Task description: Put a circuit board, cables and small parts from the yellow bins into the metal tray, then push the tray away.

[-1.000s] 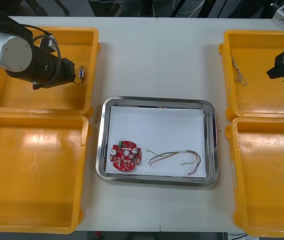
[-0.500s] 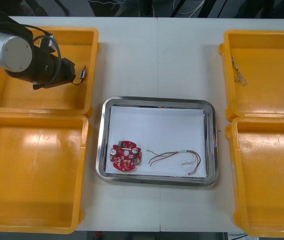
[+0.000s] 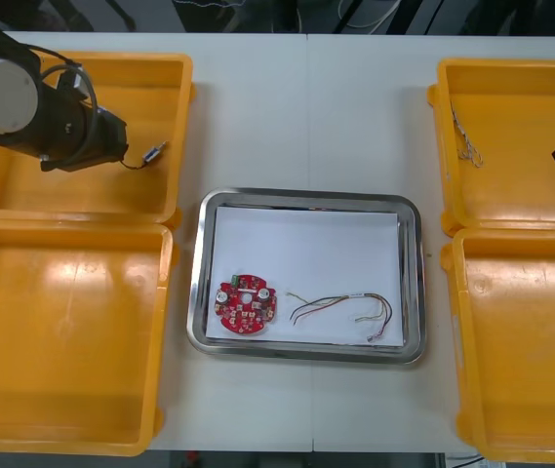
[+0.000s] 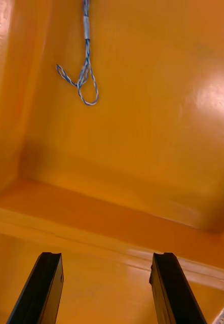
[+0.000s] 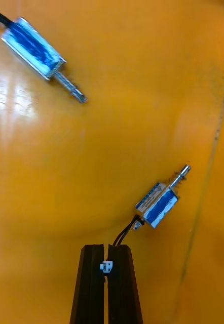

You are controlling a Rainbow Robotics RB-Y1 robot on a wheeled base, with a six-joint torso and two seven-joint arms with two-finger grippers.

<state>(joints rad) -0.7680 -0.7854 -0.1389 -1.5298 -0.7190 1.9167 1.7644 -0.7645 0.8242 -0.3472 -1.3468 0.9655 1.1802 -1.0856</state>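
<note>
My left gripper is shut on the white plug of a small metal part, a blue-wrapped cylinder that trails from the fingertips by its black wires. In the front view this gripper is over the far left yellow bin, with the part just to its right. A second small metal part lies farther off in that bin. The metal tray holds a red circuit board and a red and yellow cable. My right gripper is open over the far right bin, short of a blue and white cable.
The near left bin and near right bin flank the tray. The blue and white cable lies by the far right bin's inner wall. Bare table stretches beyond the tray's far edge.
My left arm has drawn back to the left, and the small metal part has swung from upright to slanted. My right arm pulled back toward the right edge of the view.
</note>
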